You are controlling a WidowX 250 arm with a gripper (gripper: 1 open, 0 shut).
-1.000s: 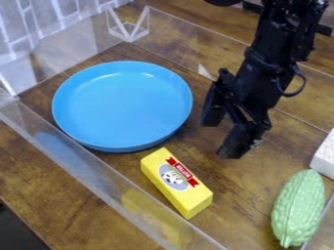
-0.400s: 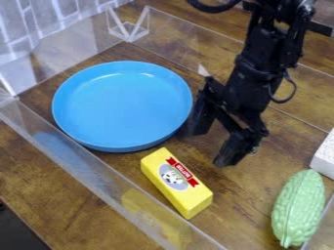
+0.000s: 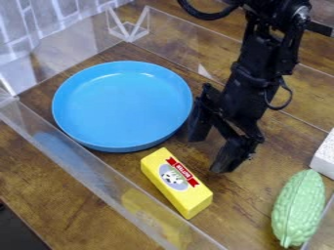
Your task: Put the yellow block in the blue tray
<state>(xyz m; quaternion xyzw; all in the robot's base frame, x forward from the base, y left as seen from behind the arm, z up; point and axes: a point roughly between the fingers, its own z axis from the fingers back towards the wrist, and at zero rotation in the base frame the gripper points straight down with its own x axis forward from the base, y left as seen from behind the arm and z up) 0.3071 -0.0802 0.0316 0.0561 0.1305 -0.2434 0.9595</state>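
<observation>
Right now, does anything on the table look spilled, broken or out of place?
Nothing stands out. The blue tray is empty and flat on the table, the yellow block lies intact beside it, and the open gripper hangs just behind and to the right of the block.

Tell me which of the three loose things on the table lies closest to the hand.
The yellow block, just in front and to the left of the open hand. The blue tray sits about as close; the green gourd lies farther right.
</observation>
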